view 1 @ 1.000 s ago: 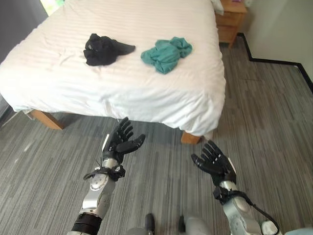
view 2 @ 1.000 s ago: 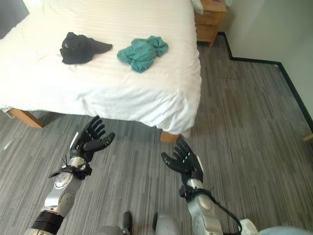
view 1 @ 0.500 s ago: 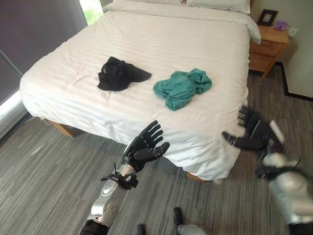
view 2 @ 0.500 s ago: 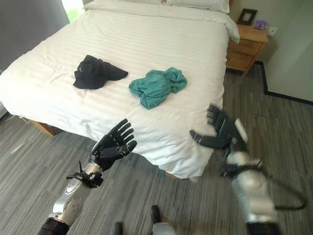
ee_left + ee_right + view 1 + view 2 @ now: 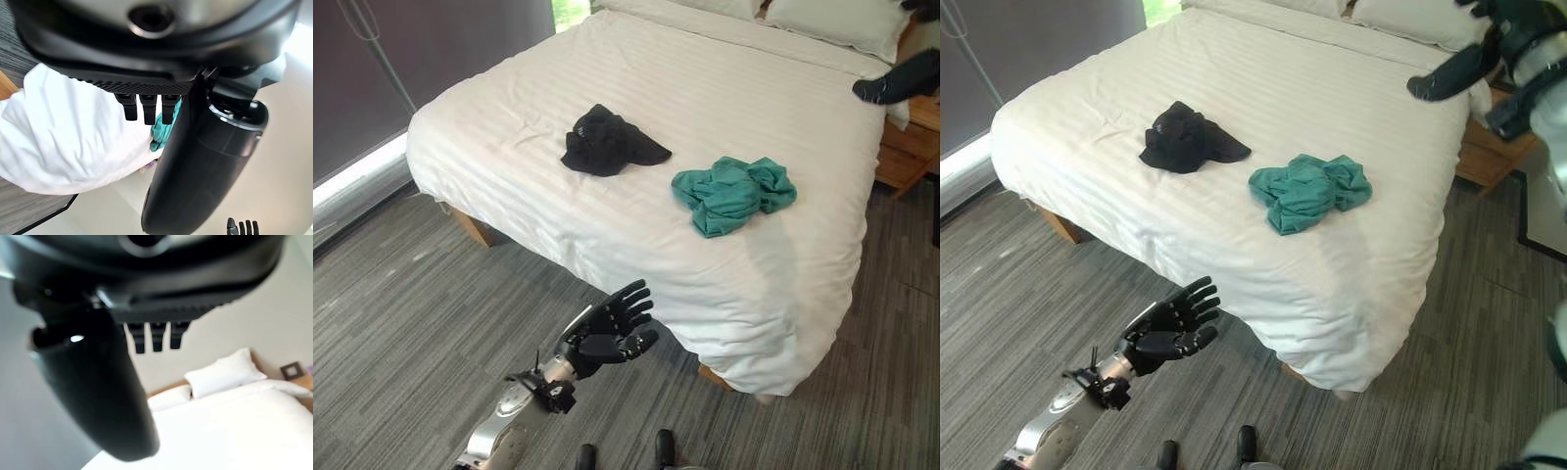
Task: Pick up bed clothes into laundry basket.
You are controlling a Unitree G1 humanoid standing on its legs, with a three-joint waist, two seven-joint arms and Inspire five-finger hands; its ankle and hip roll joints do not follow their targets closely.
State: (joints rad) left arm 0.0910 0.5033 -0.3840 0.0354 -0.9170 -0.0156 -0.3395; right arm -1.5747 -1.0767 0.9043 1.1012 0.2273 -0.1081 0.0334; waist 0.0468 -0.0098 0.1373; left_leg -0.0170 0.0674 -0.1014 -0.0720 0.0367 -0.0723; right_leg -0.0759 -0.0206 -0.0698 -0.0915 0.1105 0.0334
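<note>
Nothing had been picked up when you reached this moment: the crumpled black garment (image 5: 607,143) and the bunched teal garment (image 5: 732,194) both lay on the white striped duvet of the bed (image 5: 509,98), the black one near the middle of the frame and the teal one just to its right, the two apart from each other. No laundry basket could be seen, so I judge the whole task was left to do.

Your left hand (image 5: 610,333) hung low in the centre of the frame, over the grey wood-grain floor (image 5: 391,323) just short of the bed's near edge, its fingers straight and slightly fanned, holding nothing. Your right hand (image 5: 1489,44) was raised at the upper right corner, above the white pillow (image 5: 1410,20) end of the bed, fingers also extended and empty.

For room, you had open floor along the bed's lower-left side and at its near corner. The teal garment sat closer to the right edge of the mattress. A wooden nightstand (image 5: 1489,162) stood close at the upper right, and a wooden bed leg (image 5: 470,227) showed under the left edge.
</note>
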